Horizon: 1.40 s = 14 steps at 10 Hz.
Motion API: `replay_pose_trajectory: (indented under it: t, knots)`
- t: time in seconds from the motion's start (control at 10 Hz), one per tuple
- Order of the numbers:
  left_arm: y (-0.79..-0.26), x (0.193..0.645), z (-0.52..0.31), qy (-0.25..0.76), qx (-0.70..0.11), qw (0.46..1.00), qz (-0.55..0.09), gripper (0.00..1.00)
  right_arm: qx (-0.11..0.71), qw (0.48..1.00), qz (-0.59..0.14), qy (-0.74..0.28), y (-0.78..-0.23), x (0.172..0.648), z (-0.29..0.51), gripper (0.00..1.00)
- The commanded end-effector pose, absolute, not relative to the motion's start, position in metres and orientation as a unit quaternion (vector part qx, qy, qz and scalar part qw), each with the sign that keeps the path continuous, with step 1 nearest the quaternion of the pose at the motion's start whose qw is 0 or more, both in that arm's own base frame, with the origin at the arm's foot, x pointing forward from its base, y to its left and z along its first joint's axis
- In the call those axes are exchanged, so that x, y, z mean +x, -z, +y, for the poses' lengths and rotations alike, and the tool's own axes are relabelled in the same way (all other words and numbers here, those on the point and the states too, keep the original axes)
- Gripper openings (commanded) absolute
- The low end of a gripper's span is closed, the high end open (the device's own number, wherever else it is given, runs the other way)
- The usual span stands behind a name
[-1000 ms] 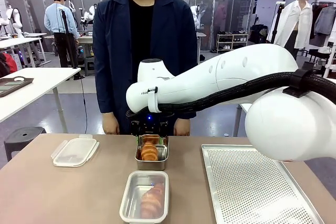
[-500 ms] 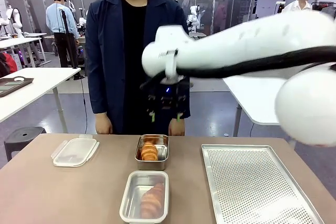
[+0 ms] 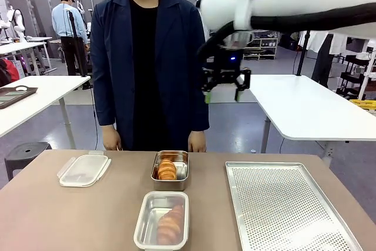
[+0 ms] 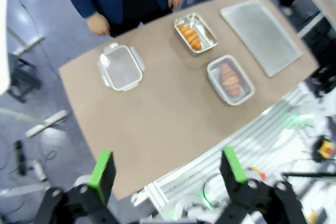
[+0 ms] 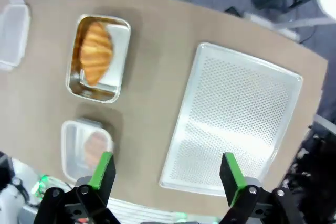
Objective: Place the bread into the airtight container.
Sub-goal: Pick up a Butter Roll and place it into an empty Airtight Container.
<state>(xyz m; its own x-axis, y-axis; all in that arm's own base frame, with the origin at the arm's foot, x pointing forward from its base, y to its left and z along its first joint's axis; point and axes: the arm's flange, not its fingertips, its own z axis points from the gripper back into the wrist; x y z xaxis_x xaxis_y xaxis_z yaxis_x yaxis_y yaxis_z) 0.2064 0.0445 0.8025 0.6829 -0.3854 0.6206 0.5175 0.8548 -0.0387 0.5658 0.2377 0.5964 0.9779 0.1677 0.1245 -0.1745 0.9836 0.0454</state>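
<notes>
Your right tool (image 3: 222,93) hangs high above the worktop (image 3: 70,216) with its green-padded fingers spread and nothing between them. Seen from its own wrist, the metal container (image 5: 98,58) lies far below and ahead of it, toward its left finger, and the perforated tray (image 5: 231,120) lies below between the two fingers.

The bread (image 3: 167,170) you care about is a golden-brown croissant, ridged and curved, lying along one side of that shiny steel container (image 3: 170,170); the rest of the container floor is bare. A second croissant (image 3: 170,225), darker and reddish, sits in the clear airtight container (image 3: 162,220) just nearer the robot than the steel one. Its lid is on; another clip lid (image 3: 84,169) lies flat on the worktop, apart from both.

Your left tool (image 4: 168,170) is also spread and empty, well above the near edge of the worktop; both containers lie far ahead of it.

No brand, label or writing is readable on the containers, lid or tray.
</notes>
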Motion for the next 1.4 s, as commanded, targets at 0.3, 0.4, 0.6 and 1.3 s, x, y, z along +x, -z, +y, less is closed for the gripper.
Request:
replay_pose_trajectory:
  t: [0.3,0.4,0.6,1.3]
  knots:
    - [-0.805,0.206,0.043,0.253,-0.108,0.911,-0.308,1.00,0.065,0.969,-0.173,-0.164,-0.619,0.462,0.122,1.00]
    - [-0.805,0.206,0.043,0.253,-0.108,0.911,-0.308,1.00,0.137,0.974,-0.161,-0.080,-0.653,0.436,0.102,1.00]
    - [-0.805,0.206,0.043,0.253,-0.108,0.911,-0.308,1.00,0.124,0.966,-0.212,-0.079,-0.700,0.393,0.097,1.00]
    - [-0.805,0.206,0.043,0.253,-0.108,0.911,-0.308,1.00,0.111,0.964,-0.236,-0.060,-0.809,0.302,0.089,1.00]
